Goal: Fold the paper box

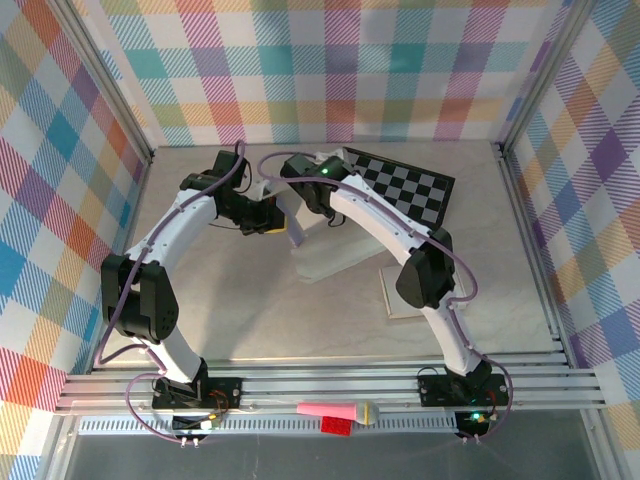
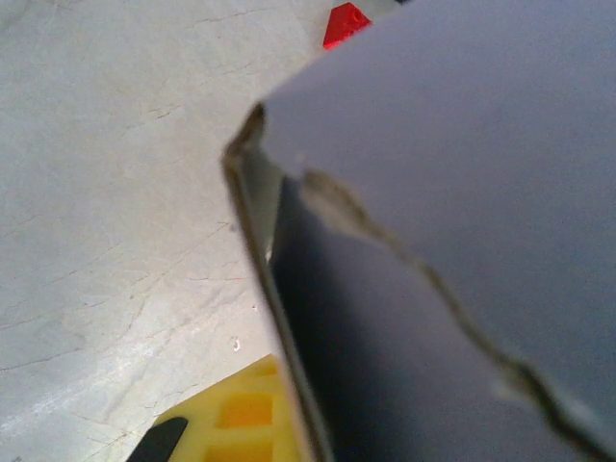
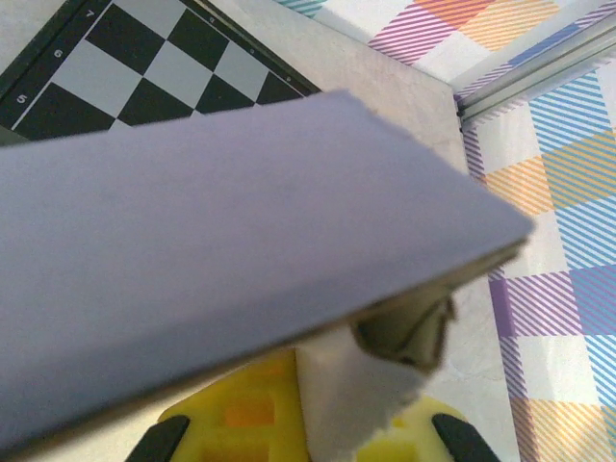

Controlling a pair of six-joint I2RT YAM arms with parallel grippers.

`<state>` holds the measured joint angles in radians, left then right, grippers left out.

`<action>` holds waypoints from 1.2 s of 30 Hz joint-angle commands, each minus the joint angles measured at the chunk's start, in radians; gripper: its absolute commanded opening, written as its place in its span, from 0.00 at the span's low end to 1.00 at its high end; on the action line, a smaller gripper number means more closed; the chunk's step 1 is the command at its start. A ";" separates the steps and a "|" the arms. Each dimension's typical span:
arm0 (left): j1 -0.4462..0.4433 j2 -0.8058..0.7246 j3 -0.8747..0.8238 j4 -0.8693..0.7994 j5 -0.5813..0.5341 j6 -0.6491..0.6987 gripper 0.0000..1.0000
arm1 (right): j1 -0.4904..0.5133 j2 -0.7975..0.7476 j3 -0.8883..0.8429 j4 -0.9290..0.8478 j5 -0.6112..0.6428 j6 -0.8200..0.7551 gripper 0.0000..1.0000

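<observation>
The white paper box point(image 1: 335, 255) is held up over the middle of the table point(image 1: 250, 320), just in front of the checkerboard point(image 1: 405, 188). The left gripper point(image 1: 290, 230) is squeezed tight on one edge of the box. The right gripper point(image 3: 313, 423) is squeezed tight too, with a flap of the box pinched between its yellow pads point(image 3: 245, 409).

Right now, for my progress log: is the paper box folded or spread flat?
Partly folded. In the left wrist view the paper box has one panel bent over another along a crease; how far, cannot tell.
</observation>
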<state>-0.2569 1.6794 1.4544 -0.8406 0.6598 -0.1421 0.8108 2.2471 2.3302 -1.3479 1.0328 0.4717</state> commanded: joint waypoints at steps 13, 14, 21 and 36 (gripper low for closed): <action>-0.015 -0.003 0.004 0.014 0.068 0.001 0.00 | -0.108 -0.207 -0.153 0.227 -0.383 -0.139 0.33; -0.015 -0.003 0.004 0.014 0.068 0.001 0.00 | -0.121 -0.207 -0.154 0.224 -0.400 -0.136 0.33; -0.015 0.002 0.010 0.013 0.067 -0.001 0.00 | -0.157 -0.204 -0.181 0.245 -0.424 -0.163 0.33; -0.026 0.014 -0.006 0.031 0.016 -0.039 0.00 | -0.104 -0.155 -0.156 0.080 -0.268 0.050 0.00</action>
<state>-0.2752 1.6829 1.4540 -0.8227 0.6846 -0.1486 0.6849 2.0872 2.1700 -1.2076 0.7139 0.4137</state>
